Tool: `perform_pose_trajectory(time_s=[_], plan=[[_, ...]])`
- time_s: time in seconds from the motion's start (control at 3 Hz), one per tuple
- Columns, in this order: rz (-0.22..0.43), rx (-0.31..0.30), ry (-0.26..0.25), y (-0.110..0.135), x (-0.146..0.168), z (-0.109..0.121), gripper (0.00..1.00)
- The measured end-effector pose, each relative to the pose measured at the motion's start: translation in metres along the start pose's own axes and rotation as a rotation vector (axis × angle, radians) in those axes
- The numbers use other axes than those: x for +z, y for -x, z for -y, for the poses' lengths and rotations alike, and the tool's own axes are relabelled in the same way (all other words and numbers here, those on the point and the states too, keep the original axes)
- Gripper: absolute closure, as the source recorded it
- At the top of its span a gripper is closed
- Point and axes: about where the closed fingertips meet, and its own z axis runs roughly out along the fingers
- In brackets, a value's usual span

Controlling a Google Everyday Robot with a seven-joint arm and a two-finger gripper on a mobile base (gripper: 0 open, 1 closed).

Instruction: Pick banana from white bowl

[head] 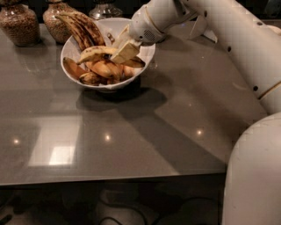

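Note:
The white bowl [68, 49] stands at the back left of the grey table and holds several bananas. The long yellow speckled banana [95, 53] lies across the top of the pile, curving from left to right. My gripper [124, 45] reaches down into the right half of the bowl, at the right end of that banana and touching or nearly touching it. Two mostly black-brown bananas [81, 26] lean on the bowl's back rim. Shorter orange-yellow ones [105, 69] lie lower in the bowl.
Two jars of brown grains [18, 24] [56, 21] and a glass vessel [105, 9] stand behind the bowl. My white arm [228, 39] spans the right side. The table's front edge [109, 178] is near the bottom.

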Motion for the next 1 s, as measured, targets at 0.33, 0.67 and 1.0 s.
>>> perform_pose_trajectory(time_s=[0.33,0.67,1.0], plan=[[-0.001,-0.015,-0.007,0.001,-0.018,-0.007,1.0],[-0.011,-0.027,-0.039,0.0,-0.049,-0.017,1.0],[0.056,-0.066,-0.072,0.007,-0.09,-0.039,1.0]])
